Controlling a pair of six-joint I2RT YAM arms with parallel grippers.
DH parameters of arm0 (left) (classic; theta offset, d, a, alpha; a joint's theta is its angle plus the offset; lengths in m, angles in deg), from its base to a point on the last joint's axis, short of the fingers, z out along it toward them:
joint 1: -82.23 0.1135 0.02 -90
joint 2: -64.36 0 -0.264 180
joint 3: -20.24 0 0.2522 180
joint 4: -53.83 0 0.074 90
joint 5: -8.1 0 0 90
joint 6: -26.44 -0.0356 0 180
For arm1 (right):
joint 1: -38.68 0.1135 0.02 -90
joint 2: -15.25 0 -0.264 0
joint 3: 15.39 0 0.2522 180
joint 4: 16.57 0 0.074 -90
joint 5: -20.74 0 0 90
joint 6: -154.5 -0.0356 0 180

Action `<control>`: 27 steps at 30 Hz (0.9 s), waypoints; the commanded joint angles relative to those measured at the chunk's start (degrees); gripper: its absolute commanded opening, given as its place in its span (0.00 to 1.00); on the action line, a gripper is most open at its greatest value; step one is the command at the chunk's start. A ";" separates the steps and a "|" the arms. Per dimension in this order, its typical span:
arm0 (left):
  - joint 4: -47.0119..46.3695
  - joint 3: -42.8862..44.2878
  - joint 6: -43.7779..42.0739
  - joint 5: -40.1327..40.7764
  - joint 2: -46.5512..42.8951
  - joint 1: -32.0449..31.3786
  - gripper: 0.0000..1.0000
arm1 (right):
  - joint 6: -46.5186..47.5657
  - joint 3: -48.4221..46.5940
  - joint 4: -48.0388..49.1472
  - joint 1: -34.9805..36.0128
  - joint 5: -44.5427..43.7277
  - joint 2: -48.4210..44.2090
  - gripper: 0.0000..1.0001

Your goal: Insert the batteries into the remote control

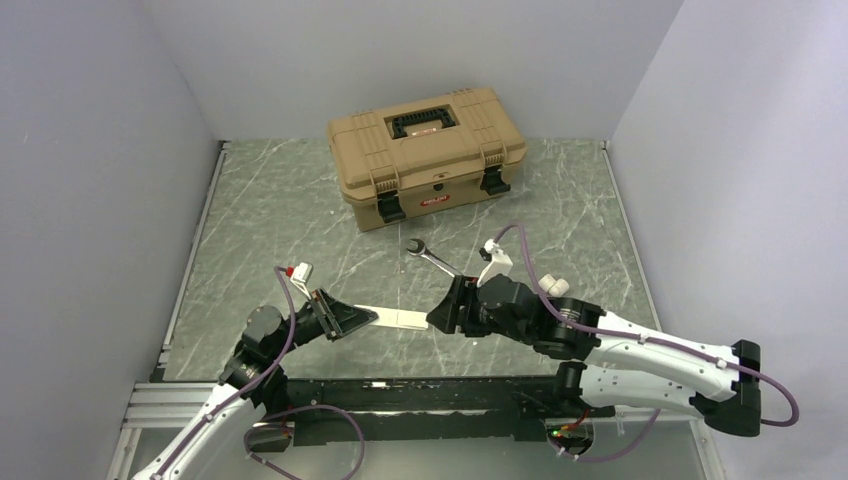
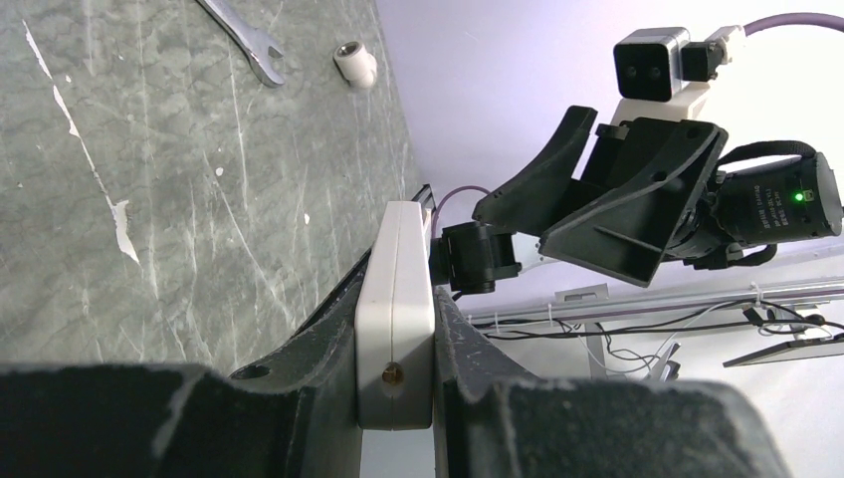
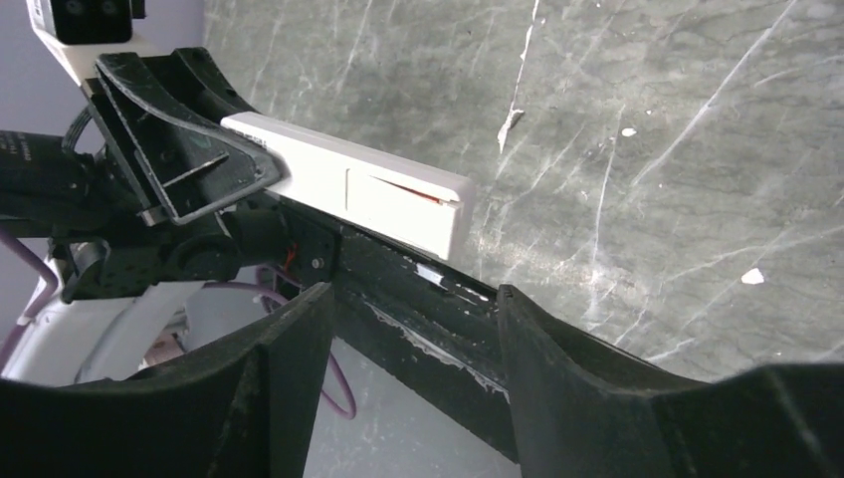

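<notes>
Left claw (image 1: 360, 318): clamped narrow on the near-left end of the remote (image 1: 400, 320), a finger pressed on each broad face.
Remote, place: held up off the table (image 1: 280, 220), above its near edge, between the two arms.
Remote, long axis: runs left to right in the overhead view, gripped end at the left and free end pointing at the right claw.
Remote, detail: in the right wrist view a panel seam crosses the free half, with a thin orange-red sliver showing at the gap. I judge this to be the battery cover.
Right claw (image 1: 436, 319): fingers spread wide and holding nothing.
Key relation: the free end lies just ahead of the right claw's tips, to its left and roughly in line with the gap, apart from both fingers.
Nearer arm for the cover: the right, since the left is taken up with holding.
Count: one remote, one wrench (image 1: 432, 257), one small white fitting (image 2: 355, 62), one tan toolbox (image 1: 425, 150) with its lid closed.
Batteries: none that I can make out.
</notes>
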 commanded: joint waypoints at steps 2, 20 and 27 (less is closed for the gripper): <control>-2.99 -2.10 0.35 -0.06 -0.11 -0.24 0.00 | -0.49 -0.28 2.11 0.11 0.51 2.08 0.57; -4.42 -2.62 0.63 -1.01 0.25 -0.24 0.00 | 0.87 -3.54 3.64 0.11 1.65 10.40 0.50; -3.94 -2.58 0.80 -1.05 -0.58 -0.24 0.00 | 1.46 -4.41 5.41 0.06 1.64 13.29 0.64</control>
